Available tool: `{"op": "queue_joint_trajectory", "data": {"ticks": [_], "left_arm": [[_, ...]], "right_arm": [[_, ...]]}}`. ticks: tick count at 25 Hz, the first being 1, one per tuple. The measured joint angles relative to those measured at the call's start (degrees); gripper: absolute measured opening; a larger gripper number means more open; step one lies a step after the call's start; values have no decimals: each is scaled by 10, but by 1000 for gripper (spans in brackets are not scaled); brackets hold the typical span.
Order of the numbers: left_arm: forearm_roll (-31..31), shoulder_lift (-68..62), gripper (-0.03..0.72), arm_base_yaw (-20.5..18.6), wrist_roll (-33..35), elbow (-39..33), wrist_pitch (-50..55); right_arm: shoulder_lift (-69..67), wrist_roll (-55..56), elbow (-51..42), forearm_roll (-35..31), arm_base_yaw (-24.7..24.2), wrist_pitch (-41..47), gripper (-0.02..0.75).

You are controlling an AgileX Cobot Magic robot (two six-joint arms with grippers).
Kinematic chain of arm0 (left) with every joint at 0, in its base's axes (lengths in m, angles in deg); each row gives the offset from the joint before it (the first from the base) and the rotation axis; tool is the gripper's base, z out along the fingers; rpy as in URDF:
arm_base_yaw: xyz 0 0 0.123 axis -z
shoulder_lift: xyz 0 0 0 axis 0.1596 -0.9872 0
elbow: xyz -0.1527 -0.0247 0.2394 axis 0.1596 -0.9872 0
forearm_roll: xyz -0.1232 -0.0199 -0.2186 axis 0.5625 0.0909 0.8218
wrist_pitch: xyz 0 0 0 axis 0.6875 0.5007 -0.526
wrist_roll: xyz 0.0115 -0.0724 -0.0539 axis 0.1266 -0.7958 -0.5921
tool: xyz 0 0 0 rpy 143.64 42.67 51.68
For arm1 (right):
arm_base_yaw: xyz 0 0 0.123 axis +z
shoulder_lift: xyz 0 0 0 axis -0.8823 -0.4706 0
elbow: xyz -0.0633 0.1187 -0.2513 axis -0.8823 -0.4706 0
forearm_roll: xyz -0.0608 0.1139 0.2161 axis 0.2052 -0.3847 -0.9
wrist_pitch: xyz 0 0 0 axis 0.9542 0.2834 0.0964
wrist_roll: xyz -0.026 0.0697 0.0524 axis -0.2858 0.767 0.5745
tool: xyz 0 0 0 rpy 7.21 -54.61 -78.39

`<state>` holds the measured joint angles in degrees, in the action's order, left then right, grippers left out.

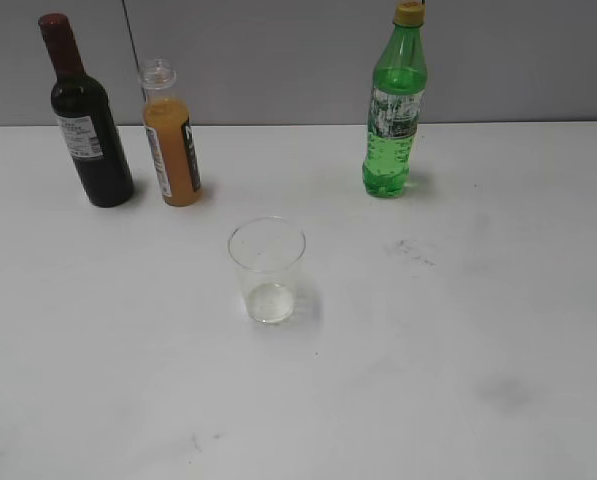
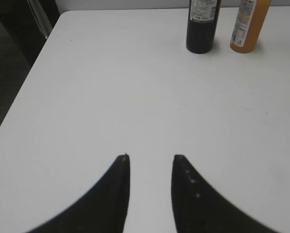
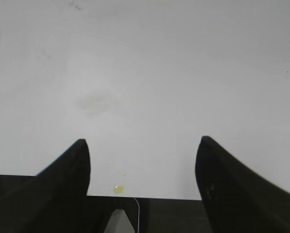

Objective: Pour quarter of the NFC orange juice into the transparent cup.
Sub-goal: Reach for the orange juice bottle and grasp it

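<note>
The NFC orange juice bottle stands upright and uncapped at the back left of the white table, filled with orange liquid; its lower part shows in the left wrist view. The transparent cup stands empty near the table's middle. Neither gripper shows in the exterior view. My left gripper is open and empty over bare table, well short of the bottles. My right gripper is open wide and empty above the table's near edge.
A dark wine bottle stands left of the juice, also in the left wrist view. A green bottle stands at the back right. A small yellow droplet lies near the table edge. The table's left edge is near.
</note>
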<state>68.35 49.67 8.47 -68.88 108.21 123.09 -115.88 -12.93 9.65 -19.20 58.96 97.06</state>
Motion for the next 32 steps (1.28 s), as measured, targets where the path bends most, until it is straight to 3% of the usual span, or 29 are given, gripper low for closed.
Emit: {"op": "queue_joint_trajectory", "data": {"ticks": [10, 18, 22, 32], "left_arm": [[0, 0, 234, 0, 0, 0, 0], [0, 0, 234, 0, 0, 0, 0], [0, 0, 234, 0, 0, 0, 0], [1, 0, 234, 0, 0, 0, 0]], "right_arm": [[255, -11, -162, -7, 0, -29, 512], [424, -31, -215, -22, 0, -54, 422], [463, -31, -220, -20, 1, -64, 415], [466, 15, -220, 16, 67, -71, 414]]}}
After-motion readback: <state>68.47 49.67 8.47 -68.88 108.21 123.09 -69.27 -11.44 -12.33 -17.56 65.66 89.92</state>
